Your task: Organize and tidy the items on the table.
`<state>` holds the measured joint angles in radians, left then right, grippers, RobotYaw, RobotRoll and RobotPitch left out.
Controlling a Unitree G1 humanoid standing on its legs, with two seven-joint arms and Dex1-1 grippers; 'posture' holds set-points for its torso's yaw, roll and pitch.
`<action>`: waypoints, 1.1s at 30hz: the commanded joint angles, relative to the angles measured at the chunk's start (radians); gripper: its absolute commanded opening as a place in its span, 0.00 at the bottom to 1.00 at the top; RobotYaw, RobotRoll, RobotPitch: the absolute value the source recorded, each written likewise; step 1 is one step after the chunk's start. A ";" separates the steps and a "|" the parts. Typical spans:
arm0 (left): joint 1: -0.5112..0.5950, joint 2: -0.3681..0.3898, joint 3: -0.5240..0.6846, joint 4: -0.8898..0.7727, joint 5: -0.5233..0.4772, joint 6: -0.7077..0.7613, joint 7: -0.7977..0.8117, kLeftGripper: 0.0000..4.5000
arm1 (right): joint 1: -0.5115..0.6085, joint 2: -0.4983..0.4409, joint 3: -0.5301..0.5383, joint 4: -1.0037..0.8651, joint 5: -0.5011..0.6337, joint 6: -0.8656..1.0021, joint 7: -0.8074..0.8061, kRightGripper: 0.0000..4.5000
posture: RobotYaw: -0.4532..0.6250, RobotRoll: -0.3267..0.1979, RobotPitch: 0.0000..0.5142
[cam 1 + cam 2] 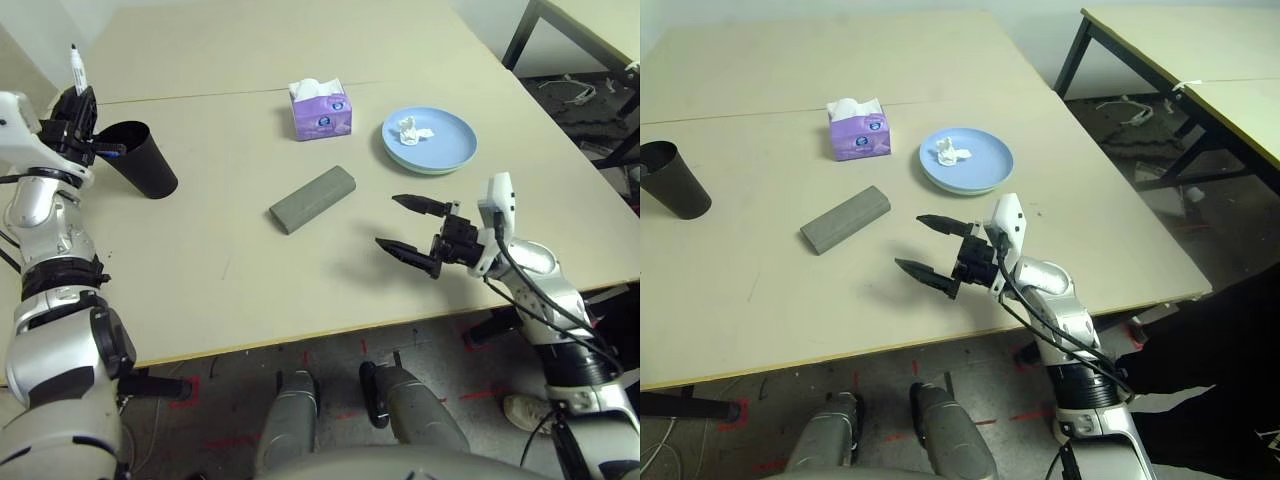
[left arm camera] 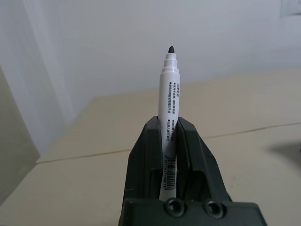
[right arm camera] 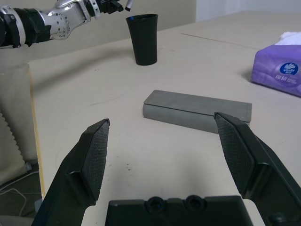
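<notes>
Working from the left, I have my left end effector closed on a white marker, held upright with its dark-tipped end up, just beside the black cup on the table. I judge the step in hand to be putting that marker into the cup; the next move calls for carrying it over the rim, lowering it and only then letting go, gently enough not to tip the cup. Near the middle I see the grey oblong case lying at an angle, with the purple tissue box beyond it. Further right, the crumpled white tissue sits on the blue plate, which is stacked on a green one. My right end effector is open and empty over the table, between the case and my right arm.
</notes>
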<state>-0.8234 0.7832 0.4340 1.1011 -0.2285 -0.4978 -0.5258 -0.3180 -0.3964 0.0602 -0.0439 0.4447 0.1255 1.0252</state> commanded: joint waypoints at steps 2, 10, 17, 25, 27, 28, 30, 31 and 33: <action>0.002 0.016 -0.010 0.040 0.011 -0.026 -0.002 0.06 | 0.010 0.000 0.004 -0.024 0.006 0.018 -0.011 1.00 | 0.29 0.62 0.37; 0.010 0.016 -0.012 0.053 0.010 -0.039 0.005 0.06 | 0.042 0.012 0.008 -0.078 0.019 0.045 -0.049 1.00 | 0.29 0.62 0.37; 0.002 0.009 -0.015 0.057 0.010 -0.047 0.017 0.06 | 0.041 0.012 0.008 -0.096 0.025 0.063 -0.059 1.00 | 0.29 0.62 0.37; 0.004 0.000 -0.008 0.045 -0.007 -0.069 0.004 0.57 | 0.035 0.011 0.006 -0.090 0.028 0.062 -0.057 1.00 | 0.29 0.62 0.36; 0.005 0.002 -0.004 0.044 -0.011 -0.072 0.003 0.71 | 0.035 0.013 0.008 -0.093 0.029 0.063 -0.059 1.00 | 0.29 0.62 0.36; 0.005 0.002 -0.004 0.044 -0.012 -0.072 0.004 0.79 | 0.035 0.014 0.008 -0.092 0.029 0.063 -0.059 1.00 | 0.29 0.62 0.36; 0.010 0.004 -0.001 0.042 -0.015 -0.075 0.003 0.93 | 0.034 0.015 0.010 -0.092 0.029 0.063 -0.059 1.00 | 0.29 0.62 0.36; 0.013 0.006 0.000 0.039 -0.018 -0.076 0.000 0.99 | 0.033 0.016 0.010 -0.091 0.029 0.063 -0.058 1.00 | 0.30 0.62 0.36; 0.019 0.007 0.003 0.034 -0.022 -0.080 -0.003 0.99 | 0.029 0.016 0.009 -0.087 0.029 0.063 -0.058 1.00 | 0.30 0.62 0.36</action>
<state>-0.8202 0.7853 0.4274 1.1390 -0.2422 -0.5674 -0.5224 -0.2876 -0.3827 0.0619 -0.1182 0.4660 0.1783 0.9693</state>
